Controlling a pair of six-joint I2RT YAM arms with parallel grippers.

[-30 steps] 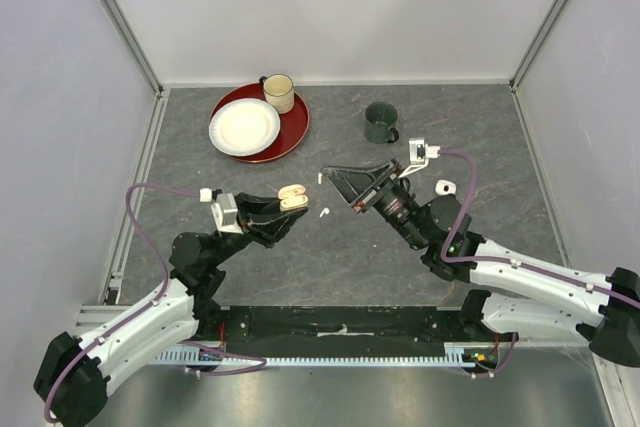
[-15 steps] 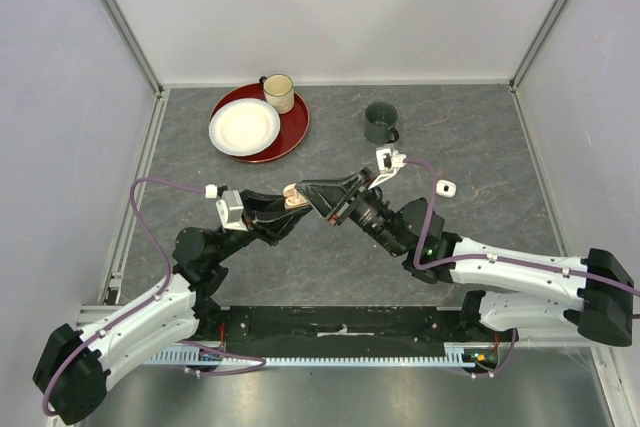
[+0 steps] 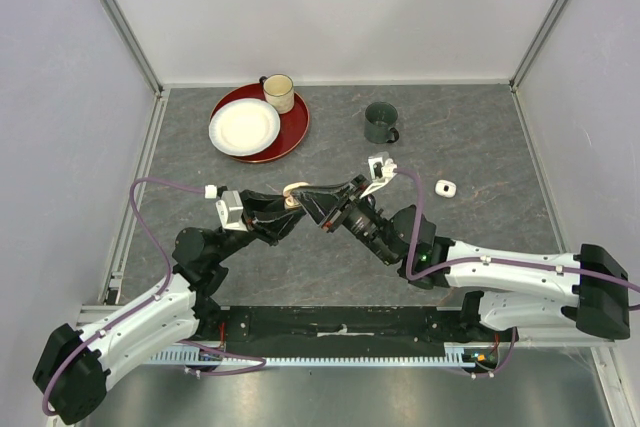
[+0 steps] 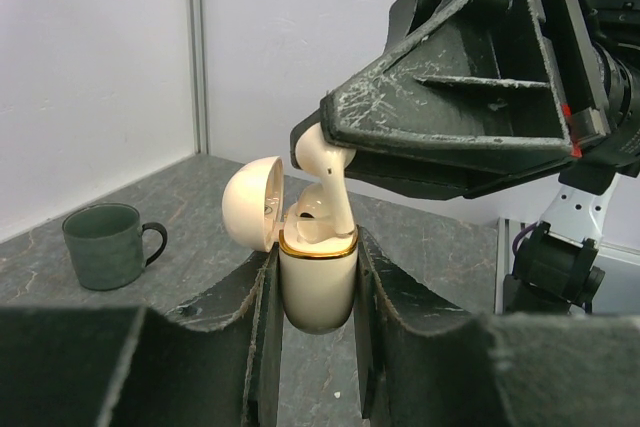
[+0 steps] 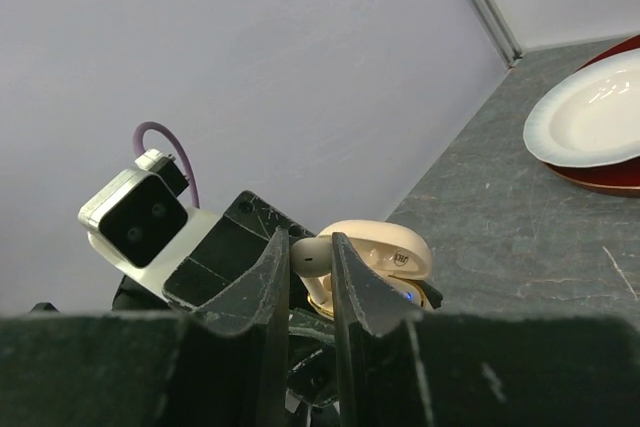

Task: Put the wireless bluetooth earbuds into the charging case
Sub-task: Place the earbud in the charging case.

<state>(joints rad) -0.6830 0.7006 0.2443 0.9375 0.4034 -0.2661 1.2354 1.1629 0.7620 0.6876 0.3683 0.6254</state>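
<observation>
**Right tool** [image 3: 303, 197] clenched on a pale peach earbud [image 4: 322, 169], gripped by its bulb end with the stem pointing down. In the left wrist view the stem tip sits at the gold-rimmed mouth of the case [image 5: 385, 247], touching or just inside it; how deep it goes cannot be told.

**Left tool** [image 3: 288, 209] grasping the case body between both fingers and holding it upright above the surface [image 3: 470, 137]. The lid is hinged fully back. A pale shape beside the stem inside the mouth may be an earbud already seated, but this is not certain.

**Change.** One second ago the two tools were apart, with the right tool off to the right of the case and the earbud clear of it. Half a second ago they had met. The right arm has since pressed in a little further, so the earbud now stands directly over the opening. The left tool has kept its grip and roughly its place.

**Meaning for the task.** Transport appears finished and insertion is the step in hand. What probably remains is a short downward push in line with the well, then release. A tilted stem could catch on the rim or shift the case in its grip.

**Bystanders.** A green mug [image 3: 380, 122] and a white plate [image 3: 244, 127] stand well apart at the far side. A small white object [image 3: 446, 187] lies on the surface to the right, too small to identify.
</observation>
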